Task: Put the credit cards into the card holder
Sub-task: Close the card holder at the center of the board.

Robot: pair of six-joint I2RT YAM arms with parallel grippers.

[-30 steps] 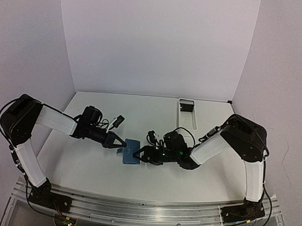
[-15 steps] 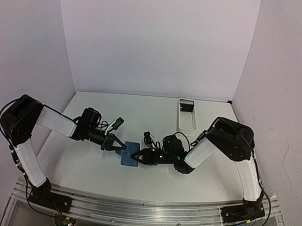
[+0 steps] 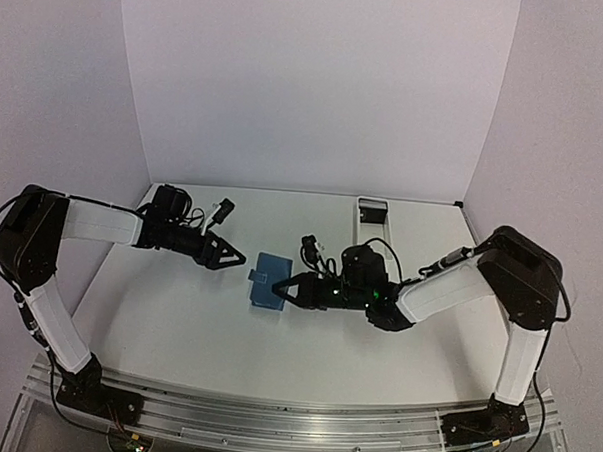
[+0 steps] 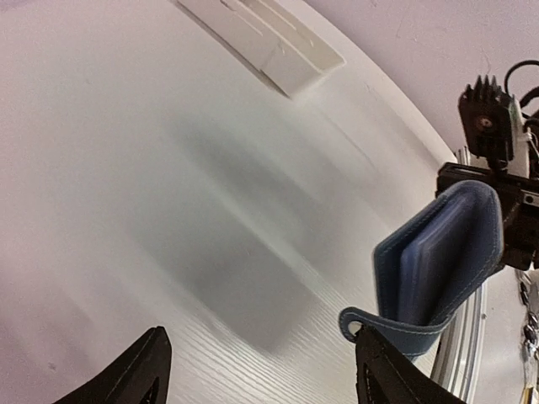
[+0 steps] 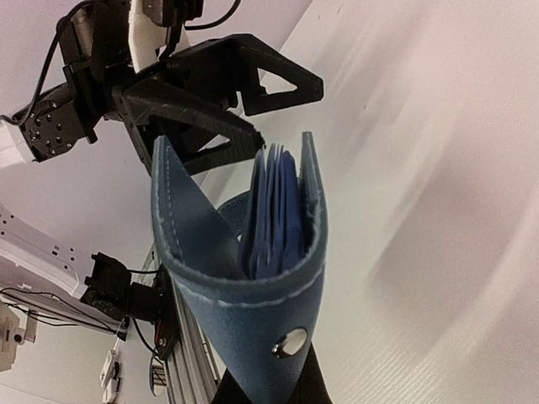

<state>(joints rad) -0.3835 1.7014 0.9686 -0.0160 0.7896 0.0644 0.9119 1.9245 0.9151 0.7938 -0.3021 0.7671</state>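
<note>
Right now my right gripper point(image 3: 287, 287) is pressed together on the card holder point(image 3: 268, 282), pinching it at the folded spine, just past the snap stud point(image 5: 292, 342). The holder seems lifted off the bench point(image 3: 177, 321), judging by the shadow under it, and it hangs between my two arms with its covers parted and the blue pages point(image 5: 274, 210) fanned inside. My left gripper point(image 3: 230, 257) is spread wide and stands near the holder's free edge, not touching it.

To do this step well, I think I should keep the spine pinch firm and level, so the mouth of the holder faces my left gripper and does not swing. The loose tab point(image 4: 362, 324) dangles at the open edge and could foul a finger, so I would bring the left gripper in beside it, not across it. Taking one cover only would hold the pockets open; catching the pages too would shut them. I see no credit cards in any view, and I cannot tell whether the white tray point(image 4: 290, 67) holds any.
</note>
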